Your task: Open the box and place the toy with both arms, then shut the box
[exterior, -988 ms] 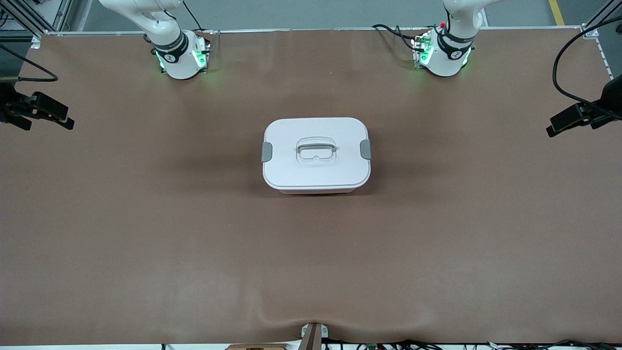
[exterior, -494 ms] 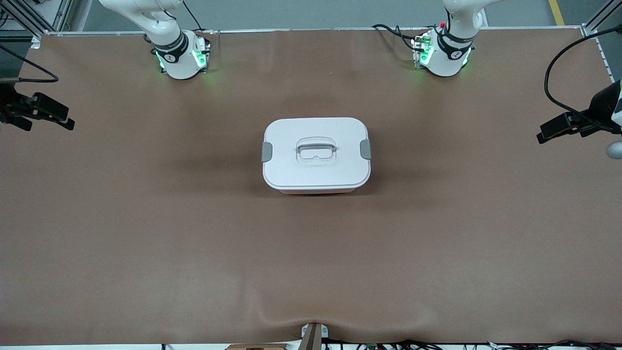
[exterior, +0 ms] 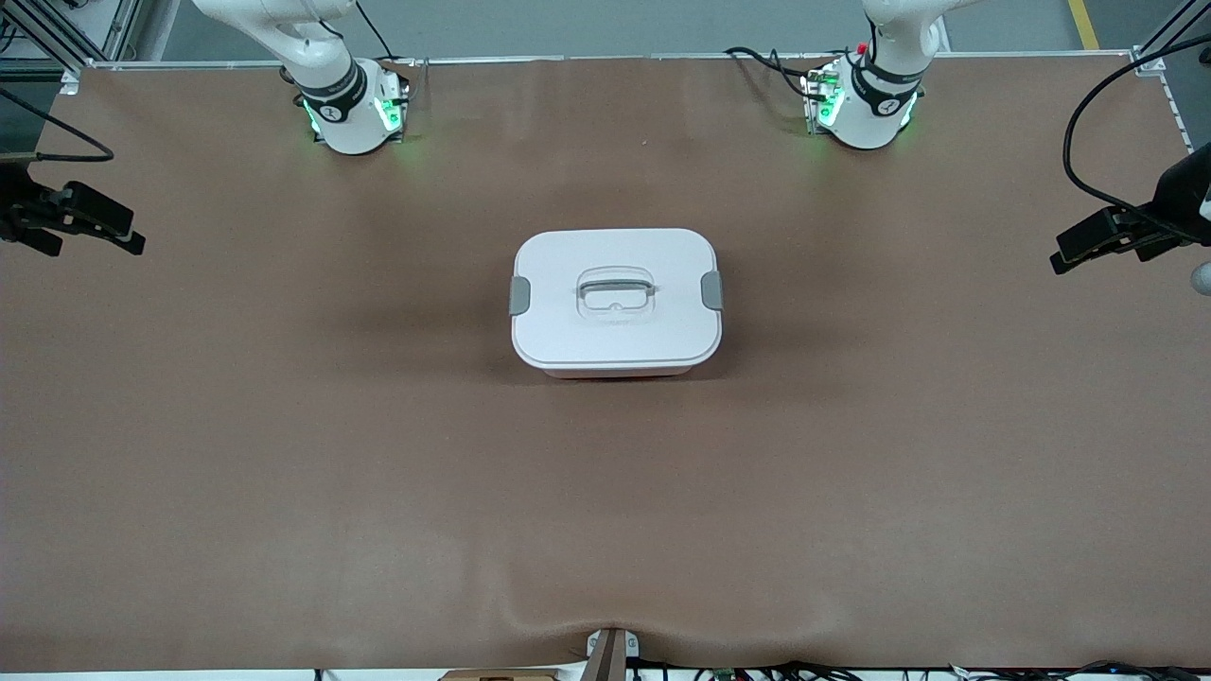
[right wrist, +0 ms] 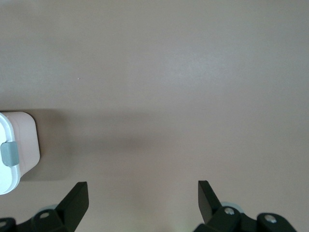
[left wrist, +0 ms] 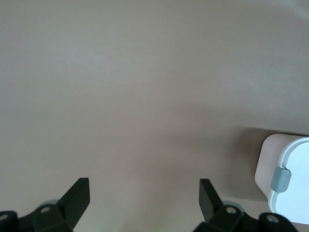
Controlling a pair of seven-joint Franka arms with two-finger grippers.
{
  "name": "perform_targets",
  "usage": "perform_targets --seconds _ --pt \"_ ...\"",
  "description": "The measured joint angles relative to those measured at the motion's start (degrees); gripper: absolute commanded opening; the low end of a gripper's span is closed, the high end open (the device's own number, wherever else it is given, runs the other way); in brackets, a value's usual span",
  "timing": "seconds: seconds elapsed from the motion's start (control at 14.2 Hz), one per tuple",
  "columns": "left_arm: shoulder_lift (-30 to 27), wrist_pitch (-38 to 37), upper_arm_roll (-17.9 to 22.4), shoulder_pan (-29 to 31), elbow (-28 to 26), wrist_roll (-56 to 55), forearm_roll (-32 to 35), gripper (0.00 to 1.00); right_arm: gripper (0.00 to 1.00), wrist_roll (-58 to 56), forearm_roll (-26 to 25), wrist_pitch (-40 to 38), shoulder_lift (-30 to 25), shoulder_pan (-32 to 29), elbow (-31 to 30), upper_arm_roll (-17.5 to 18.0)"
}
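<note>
The box stands in the middle of the brown table with its white lid on, a grey clip at each end and a recessed handle on top. The toy is out of view. My left gripper hangs open over the left arm's end of the table, well away from the box. In the left wrist view the left gripper is empty, with one end of the box off to the side. My right gripper hangs open over the right arm's end; the right wrist view shows the gripper empty and the box apart from it.
The two arm bases glow green along the table edge farthest from the front camera, with cables beside them. A small bracket sits at the edge nearest that camera. Bare brown table cover surrounds the box.
My left gripper has shifted slightly toward the box over its end of the table. The right gripper and the box have not moved.
</note>
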Motion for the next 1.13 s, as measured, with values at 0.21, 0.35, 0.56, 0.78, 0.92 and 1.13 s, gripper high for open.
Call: perform_targets --seconds 0.21,0.35,0.56,0.78,0.92,1.13 --pt "-0.10 0.09 0.44 -0.96 0.01 0.00 0.00 1.00 1.00 0.00 0.00 0.02 0.00 0.00 0.00 0.00" --pt "-0.40 0.12 3.35 -4.42 0.01 0.00 0.00 1.00 1.00 0.00 0.00 0.03 0.00 0.00 0.00 0.02" --pt "-0.65 0.17 10.16 -10.16 0.03 0.00 0.00 1.00 1.00 0.00 0.00 0.03 0.20 0.00 0.00 0.09" --pt "-0.67 0.22 12.79 -12.34 0.03 0.00 0.00 1.00 1.00 0.00 0.00 0.05 0.51 0.00 0.00 0.12" --pt "-0.79 0.22 16.00 -15.50 0.03 0.00 0.00 1.00 1.00 0.00 0.00 0.05 0.52 0.00 0.00 0.12" --pt "-1.03 0.22 18.56 -18.29 0.02 0.00 0.00 1.00 1.00 0.00 0.00 0.05 0.52 0.00 0.00 0.13"
